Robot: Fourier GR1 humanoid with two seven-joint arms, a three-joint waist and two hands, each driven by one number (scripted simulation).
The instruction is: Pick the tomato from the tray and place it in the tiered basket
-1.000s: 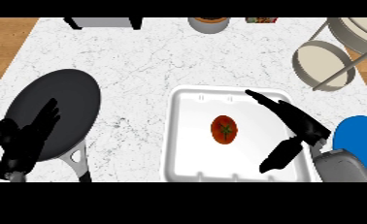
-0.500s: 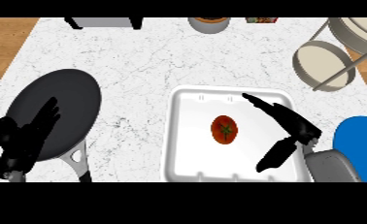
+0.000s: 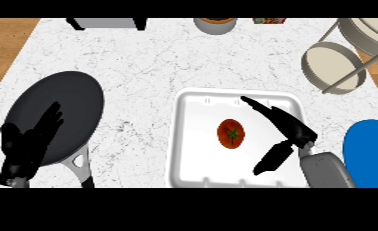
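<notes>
**Tomato in the tray, right robot hand spread beside it**

Nearest the lower edge, the left robot hand [image 3: 28, 142] rested at the left side with its fingers straight and spread, holding nothing. It lay over the near rim of a dark round pan [image 3: 70, 105], whose handle [image 3: 81, 167] ran down toward the lower edge.

At the lower right, the grey forearm [image 3: 326, 170] came up into the view and ended in the right robot hand [image 3: 291, 132]. That robot hand was released and grasped nothing: its fingers [image 3: 262, 109] stretched long and straight over the right part of the white tray [image 3: 193, 120], pointing up and to the left, while the thumb [image 3: 269, 159] reached down and to the left. The tomato [image 3: 231, 133] lay in the middle of the tray, just left of the gap between fingers and thumb, and the robot hand did not touch it. A blue object [image 3: 363, 150] showed at the right edge, beside the forearm.

Farther off on the marbled bench [image 3: 148, 60], the tiered basket [image 3: 336, 67] stood at the upper right, well apart from the tray. Along the far edge were a grey box [image 3: 107, 23], a round pot [image 3: 216, 24] and a small coloured item [image 3: 269, 20], too cropped to tell apart further.
</notes>
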